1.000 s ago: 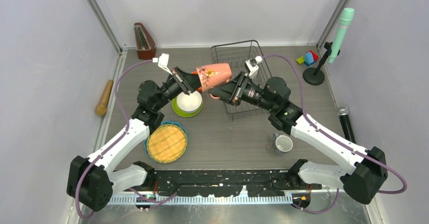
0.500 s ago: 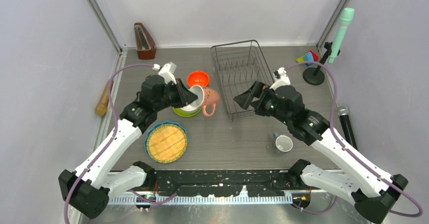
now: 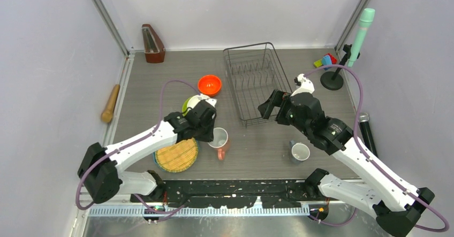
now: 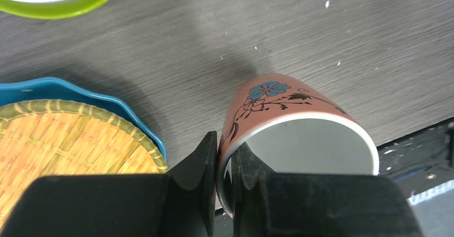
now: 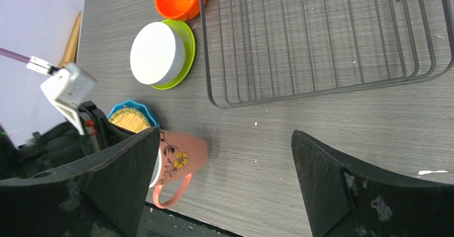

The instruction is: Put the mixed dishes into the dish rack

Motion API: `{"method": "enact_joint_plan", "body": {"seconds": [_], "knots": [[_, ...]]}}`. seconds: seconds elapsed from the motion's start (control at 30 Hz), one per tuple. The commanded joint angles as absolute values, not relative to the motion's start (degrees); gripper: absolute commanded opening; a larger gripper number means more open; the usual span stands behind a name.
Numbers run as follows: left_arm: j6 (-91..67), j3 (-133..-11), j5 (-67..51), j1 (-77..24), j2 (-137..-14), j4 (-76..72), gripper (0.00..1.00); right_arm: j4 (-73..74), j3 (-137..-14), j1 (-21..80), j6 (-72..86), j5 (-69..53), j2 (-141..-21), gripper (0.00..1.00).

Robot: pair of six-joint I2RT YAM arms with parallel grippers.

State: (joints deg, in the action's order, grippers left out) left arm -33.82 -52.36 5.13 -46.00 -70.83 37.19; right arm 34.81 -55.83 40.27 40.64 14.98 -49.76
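Observation:
My left gripper (image 3: 210, 136) (image 4: 224, 162) is shut on the rim of the pink floral mug (image 3: 220, 142) (image 4: 300, 135), one finger inside and one outside. The mug is roughly upright, low over the table near the front edge, beside the blue-rimmed woven plate (image 3: 176, 155) (image 4: 53, 135). My right gripper (image 3: 269, 105) (image 5: 225, 135) stands wide open and holds nothing, by the near corner of the dish rack (image 3: 233, 87) (image 5: 321, 33). The white bowl (image 5: 157, 53) sits on the lime-green plate (image 5: 184, 60). Behind them is the orange bowl (image 3: 209, 84). The small grey-blue mug (image 3: 300, 152) stands at the front right.
A wooden rolling pin (image 3: 111, 103) lies along the left wall. A wooden metronome (image 3: 152, 43) stands at the back left. Toy blocks (image 3: 325, 61) and a stand with a green microphone (image 3: 361, 33) are at the back right. A black microphone (image 3: 367, 130) lies at the right edge.
The right gripper let go of the pink mug, opened wide and drew back to the right. The left arm carried the mug down from mid-air to the table's front, beside the woven plate.

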Motion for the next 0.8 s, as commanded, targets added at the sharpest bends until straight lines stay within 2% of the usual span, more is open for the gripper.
{"method": "enact_joint_plan", "body": {"seconds": [0.0, 0.13, 0.17, 0.27, 0.4, 0.47, 0.6, 0.77], "knots": [[-34.3, -54.3, 7.2, -49.1, -74.4, 34.9, 0.01, 34.6, -58.2, 40.2, 39.6, 17.3, -49.6, 1.0], [-34.3, -55.2, 9.6, -50.5, -75.9, 36.0, 0.14, 34.7, -57.8, 40.2, 39.8, 17.8, -48.9, 1.0], [-34.5, -55.4, 10.4, -50.6, -76.2, 36.7, 0.19, 34.7, -57.7, 35.1, 39.9, 17.9, -48.7, 1.0], [-34.9, -56.2, 10.9, -50.6, -76.6, 38.1, 0.39, 34.8, -57.5, 39.9, 40.1, 17.9, -48.5, 1.0], [-35.0, -57.5, 10.4, -50.7, -75.2, 40.0, 0.72, 35.0, -57.5, 40.2, 40.1, 18.0, -48.3, 1.0], [-34.4, -58.5, 11.8, -50.6, -73.6, 41.2, 0.81, 35.0, -57.6, 40.2, 40.1, 18.0, -48.2, 1.0], [-31.8, -62.9, 12.4, -47.6, -71.4, 46.3, 0.85, 35.0, -57.9, 40.2, 39.9, 17.8, -48.2, 1.0], [-28.6, -66.3, 7.5, -38.1, -68.6, 47.6, 0.85, 35.3, -58.4, 40.1, 39.3, 17.3, -48.5, 1.0]]}}
